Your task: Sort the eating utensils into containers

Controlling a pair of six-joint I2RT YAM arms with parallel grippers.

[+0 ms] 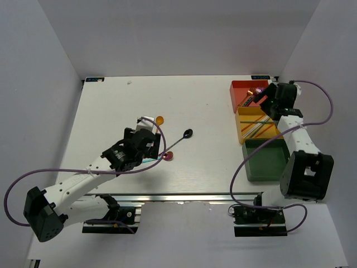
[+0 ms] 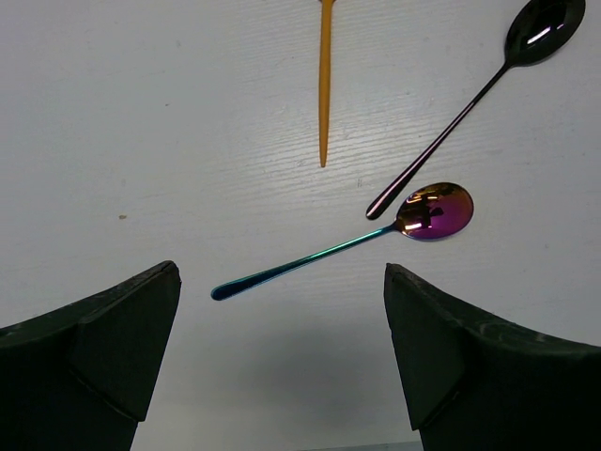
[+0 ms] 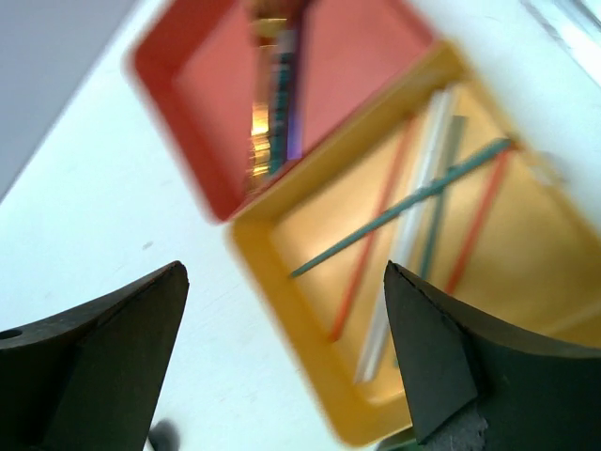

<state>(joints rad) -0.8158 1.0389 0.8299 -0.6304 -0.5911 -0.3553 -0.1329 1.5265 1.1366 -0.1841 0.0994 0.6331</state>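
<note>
White table (image 1: 111, 111), overhead and wrist views. Left fingers (image 2: 103, 348), spread and empty, hung over the iridescent purple-blue metal spoon (image 2: 329, 254), which lay just ahead of their gap, long axis nearly crosswise, bowl toward frame right; this arm was nearer. Right fingers (image 3: 94, 357), likewise released, hovered above the yellow plastic tray (image 3: 282, 310) at right.

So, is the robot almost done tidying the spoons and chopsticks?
Done: thin chopsticks lie in the yellow plastic tray, shiny cutlery in the red-orange plastic tray. In hand: nothing; left fingers and right fingers are open. Left: the iridescent purple-blue spoon, black spoon and slim orange utensil on the white table.
</note>
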